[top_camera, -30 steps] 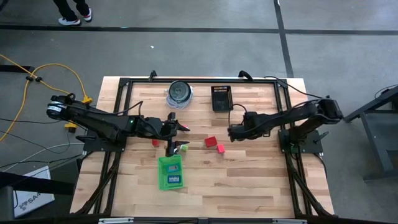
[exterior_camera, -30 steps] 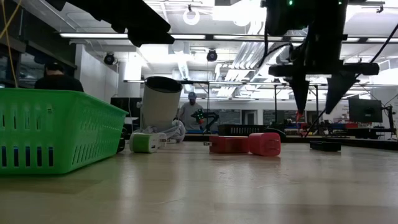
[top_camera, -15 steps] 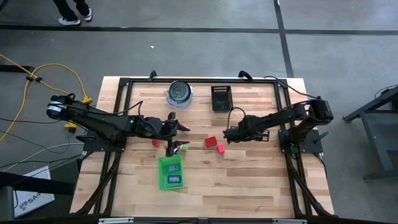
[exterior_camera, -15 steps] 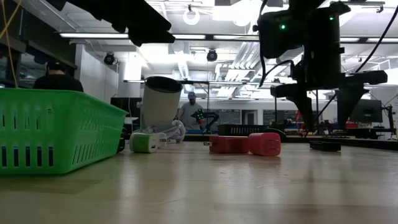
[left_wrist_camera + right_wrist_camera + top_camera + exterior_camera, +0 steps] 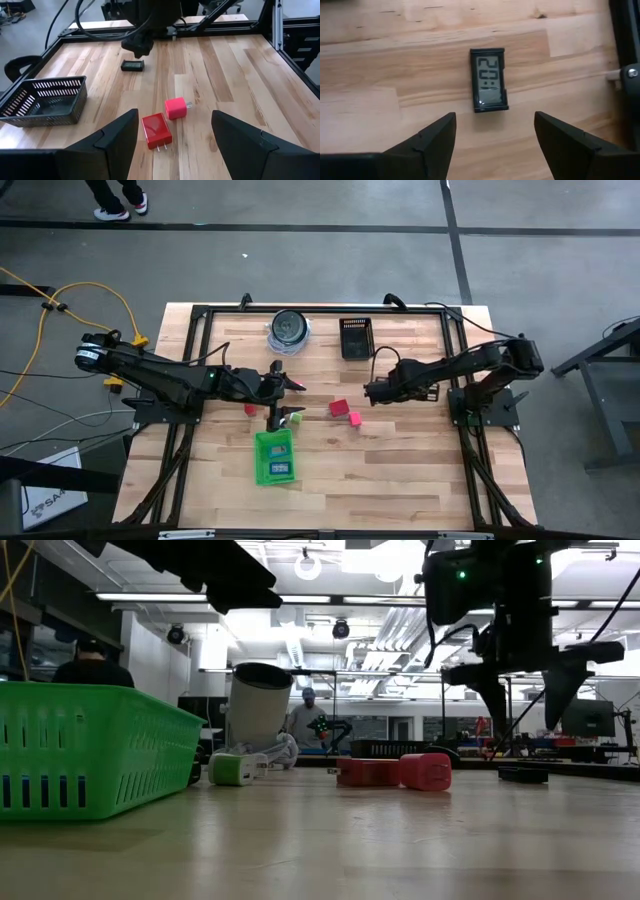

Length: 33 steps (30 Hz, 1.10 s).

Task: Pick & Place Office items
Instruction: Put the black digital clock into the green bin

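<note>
A red block (image 5: 338, 408) and a pink block (image 5: 354, 418) lie side by side mid-table; both show in the left wrist view, red (image 5: 156, 131) and pink (image 5: 175, 108). A small black digital clock (image 5: 489, 80) lies flat on the wood. My right gripper (image 5: 495, 132) hovers above it, open and empty, fingers pointing down (image 5: 524, 705). My left gripper (image 5: 172, 150) is open and empty left of the blocks (image 5: 283, 398). A white-and-green piece (image 5: 293, 417) and a tiny red piece (image 5: 250, 410) lie near it. Blue pieces lie in the green tray (image 5: 262, 470).
A round clear-and-dark container (image 5: 289, 330) and a black mesh basket (image 5: 355, 337) stand at the far edge. The green tray stands toward the near edge. A black frame (image 5: 460, 380) runs round the table. People show in the room behind the table.
My right gripper has dipped a little toward the table and its left edge, then come back up and to the right. It stays open over the clock. The blocks and the clock have not moved.
</note>
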{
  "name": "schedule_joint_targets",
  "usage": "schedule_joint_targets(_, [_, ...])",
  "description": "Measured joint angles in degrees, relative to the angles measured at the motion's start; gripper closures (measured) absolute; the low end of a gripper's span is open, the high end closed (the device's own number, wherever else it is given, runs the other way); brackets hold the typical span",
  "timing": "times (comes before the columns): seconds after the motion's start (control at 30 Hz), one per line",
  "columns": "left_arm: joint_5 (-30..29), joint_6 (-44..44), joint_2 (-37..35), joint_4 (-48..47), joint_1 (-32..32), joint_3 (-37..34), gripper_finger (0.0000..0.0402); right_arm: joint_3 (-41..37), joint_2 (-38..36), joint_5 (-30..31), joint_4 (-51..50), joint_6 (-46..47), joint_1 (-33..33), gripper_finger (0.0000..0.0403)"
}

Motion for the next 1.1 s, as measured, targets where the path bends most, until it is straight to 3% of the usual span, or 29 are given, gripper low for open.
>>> schedule_joint_targets(0.4, [0.00,0.00,0.00,0.98,0.00,0.02,0.0156,-12.77,-8.36,-2.55,16.16,-2.43,-2.29,0.0146])
schedule_joint_targets(1.1, [0.00,0.00,0.00,0.98,0.02,0.02,0.0156,-13.29,-6.80,-0.47,18.13,-1.62,-3.07,0.0146])
